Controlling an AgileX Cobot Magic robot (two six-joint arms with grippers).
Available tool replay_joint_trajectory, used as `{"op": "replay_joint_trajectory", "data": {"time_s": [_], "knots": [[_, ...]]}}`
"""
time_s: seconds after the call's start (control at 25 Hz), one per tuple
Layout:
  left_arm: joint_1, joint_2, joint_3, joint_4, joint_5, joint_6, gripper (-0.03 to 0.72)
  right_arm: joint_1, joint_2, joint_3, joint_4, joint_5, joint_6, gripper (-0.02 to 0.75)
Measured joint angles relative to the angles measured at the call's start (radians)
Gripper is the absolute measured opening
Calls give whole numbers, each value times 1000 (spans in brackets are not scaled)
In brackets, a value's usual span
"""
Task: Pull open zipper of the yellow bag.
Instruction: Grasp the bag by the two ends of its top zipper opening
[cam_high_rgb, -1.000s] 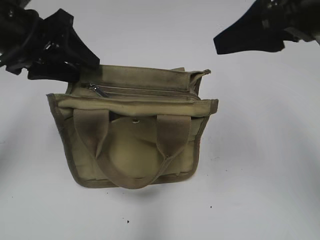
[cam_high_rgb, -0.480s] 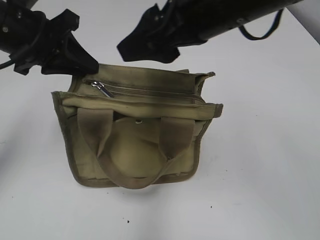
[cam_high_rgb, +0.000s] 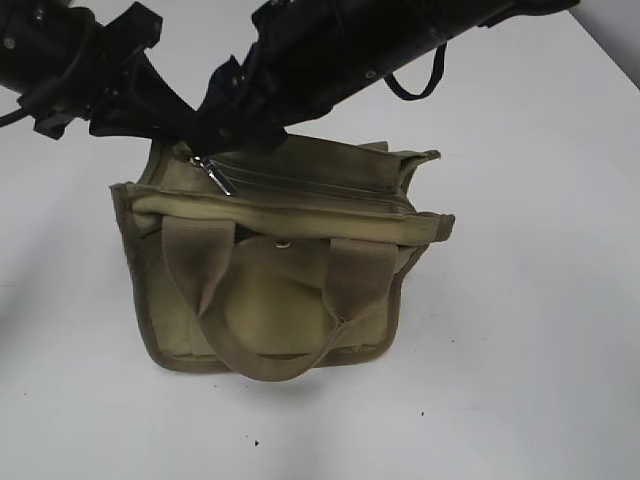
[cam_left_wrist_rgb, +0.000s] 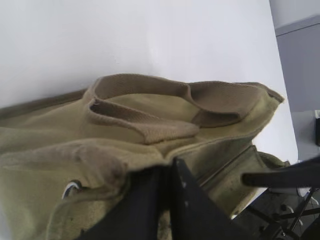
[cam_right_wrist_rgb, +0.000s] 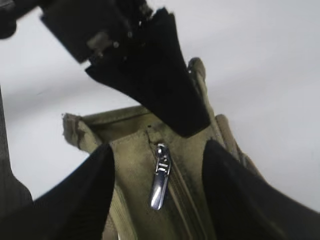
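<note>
The yellow bag (cam_high_rgb: 280, 290) stands on the white table with its top towards the arms. Its zipper (cam_high_rgb: 310, 190) runs along the top and looks closed, with the silver pull tab (cam_high_rgb: 214, 177) at the left end. My left gripper (cam_high_rgb: 172, 128) is shut on the bag's top left corner; the left wrist view shows its black fingers (cam_left_wrist_rgb: 150, 200) pressed together with bag fabric (cam_left_wrist_rgb: 100, 130) around them. My right gripper (cam_high_rgb: 222, 132) reaches across from the right and hangs just above the tab. In the right wrist view it (cam_right_wrist_rgb: 160, 150) is open, the pull tab (cam_right_wrist_rgb: 160, 177) lying untouched between its fingers.
One wide webbing handle droops over the bag's front, below a round metal snap (cam_high_rgb: 284, 242). The left gripper's fingers (cam_right_wrist_rgb: 150, 75) sit close behind the tab in the right wrist view. White tabletop (cam_high_rgb: 520, 330) surrounds the bag.
The right arm swung in from the upper right to above the zipper's left end. The left gripper closed on the bag's corner. The bag shifted slightly to the right.
</note>
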Motion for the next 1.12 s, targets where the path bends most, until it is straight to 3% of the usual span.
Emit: {"op": "replay_joint_trajectory", "data": {"time_s": [0.28,0.6,0.72,0.92,1.12], "knots": [[-3,0,-17,1,20,0,23,11,45,-1,-93,16,-2,432],[-3,6,-17,-27,25,0,22,12,91,-4,-123,5,-2,322],[-3,9,-17,-28,26,0,22,14,101,-8,-141,4,-2,239],[-3,9,-17,-30,35,0,21,43,102,-8,-177,22,-2,23],[-3,9,-17,-27,44,0,19,47,102,-10,-217,44,41,2]]}}
